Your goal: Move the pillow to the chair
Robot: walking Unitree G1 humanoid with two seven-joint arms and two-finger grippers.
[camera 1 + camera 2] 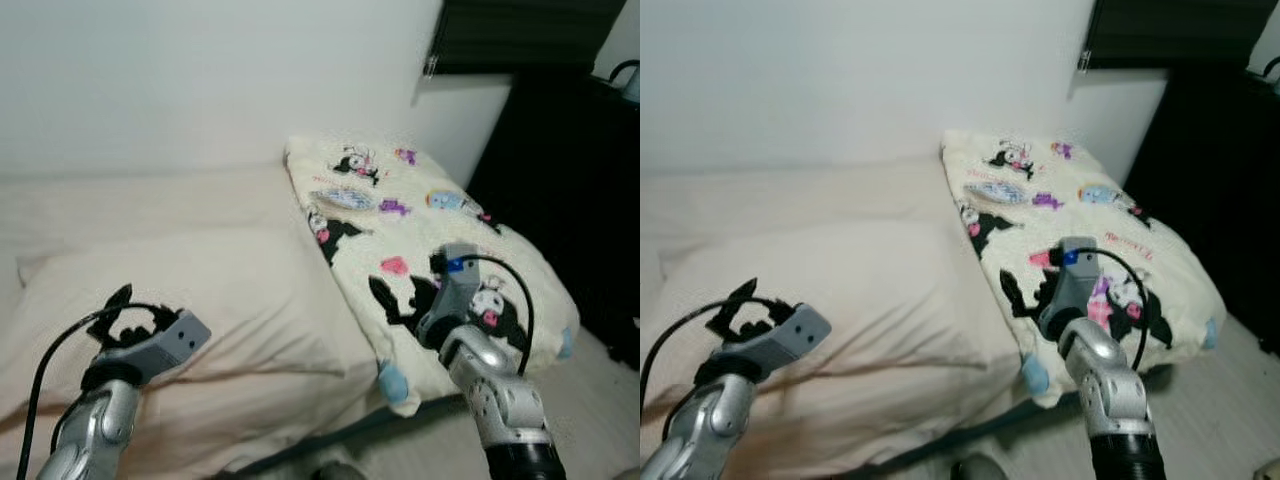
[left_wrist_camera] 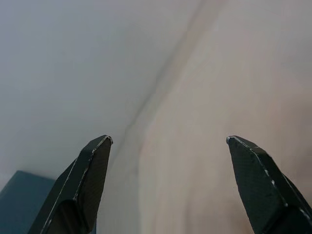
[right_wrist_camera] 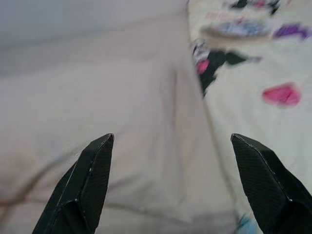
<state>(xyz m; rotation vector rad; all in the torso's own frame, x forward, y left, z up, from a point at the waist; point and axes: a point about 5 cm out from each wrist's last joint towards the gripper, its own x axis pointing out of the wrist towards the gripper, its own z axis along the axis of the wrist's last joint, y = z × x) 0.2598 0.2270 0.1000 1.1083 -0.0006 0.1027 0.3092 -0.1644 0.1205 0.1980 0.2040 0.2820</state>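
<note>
Pillow: a plain cream pillow [image 1: 190,300] was seen lying flat on the bed [image 1: 120,195], toward its near edge, with its right edge touching a cartoon-print pillow [image 1: 430,240] at the bed's right end.
Target ambiguity: which of the two was meant could not be told from the task line; the cream one was assumed, since both grippers were aimed near it.
Chair: none was made out in these views.
Handling: the pillow was judged light, soft and easily squashed, not fragile; sag and fold were expected if lifted at one point. The cloth cover was judged grippy enough.
Grasp point: a pinch on a near corner or along the near edge seam was judged best, one gripper per end, so that filling would be bunched between the fingers.
Left gripper [image 2: 168,141]: held well above the near left part of the cream pillow, forearm raised from the lower left, fingers spread wide with nothing between them.
Right gripper [image 3: 173,139]: held above the seam where the two pillows meet, forearm angled up from the lower right, fingers spread wide and holding nothing.
Contact: no touch with either pillow was visible.
</note>
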